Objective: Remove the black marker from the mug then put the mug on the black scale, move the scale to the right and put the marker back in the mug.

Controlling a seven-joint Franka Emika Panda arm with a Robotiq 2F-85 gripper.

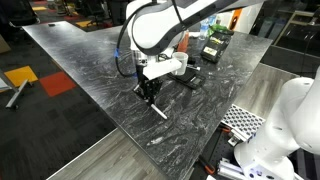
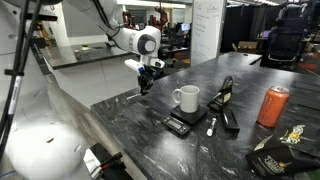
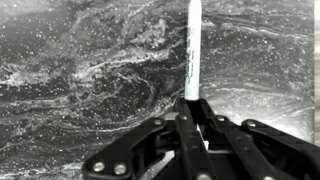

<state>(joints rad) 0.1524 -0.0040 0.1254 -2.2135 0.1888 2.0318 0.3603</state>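
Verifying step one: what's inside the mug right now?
Nothing sticks up above the rim of the mug in an exterior view; its lower inside is hidden by its wall. The black marker is clamped in the gripper, over bare tabletop, away from the mug.

mug (image 2: 186, 98) on scale (image 2: 179, 126) | can (image 2: 272, 105) right of both | marker (image 3: 193, 50) in pincer (image 3: 194, 102) over table (image 3: 80, 70)
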